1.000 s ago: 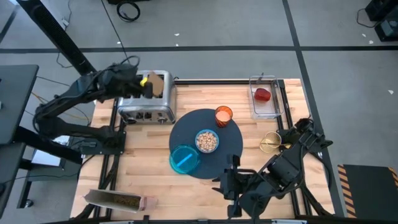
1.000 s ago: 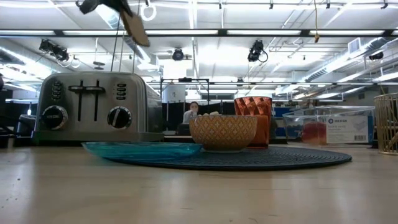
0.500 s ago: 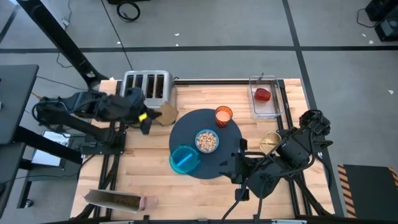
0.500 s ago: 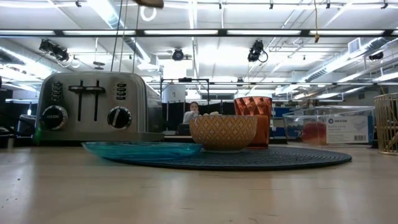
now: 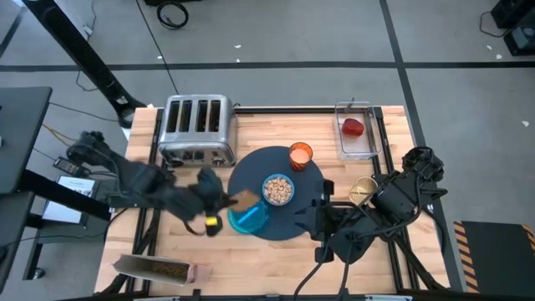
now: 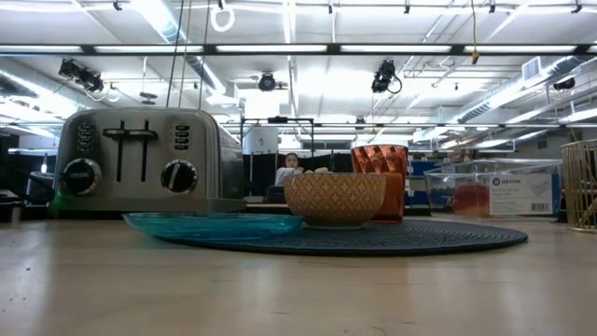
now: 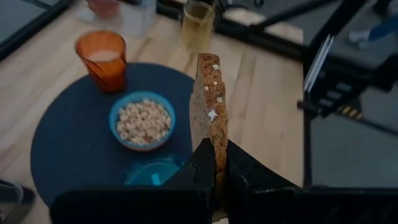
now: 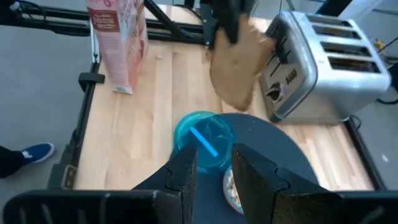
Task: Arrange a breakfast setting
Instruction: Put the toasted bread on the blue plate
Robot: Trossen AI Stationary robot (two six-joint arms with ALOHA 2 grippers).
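With the cereal bowl (image 5: 278,189) full on the dark-blue mat (image 5: 305,180) and a red fruit (image 5: 354,127) in the clear bin (image 5: 369,146), the left claw (image 5: 224,203) clamps the toast slice (image 5: 243,199) edge-up above the teal plate (image 5: 248,215), while the right claw (image 5: 311,216) hovers parted at the mat's edge.

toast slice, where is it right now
In the high view the toast slice is held in the left gripper, above the teal plate on the mat's left edge.

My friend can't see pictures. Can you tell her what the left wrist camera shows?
The left gripper pinches a slice of toast standing on edge above a dark blue round mat. On the mat sit a blue bowl of cereal, an orange cup and a teal plate.
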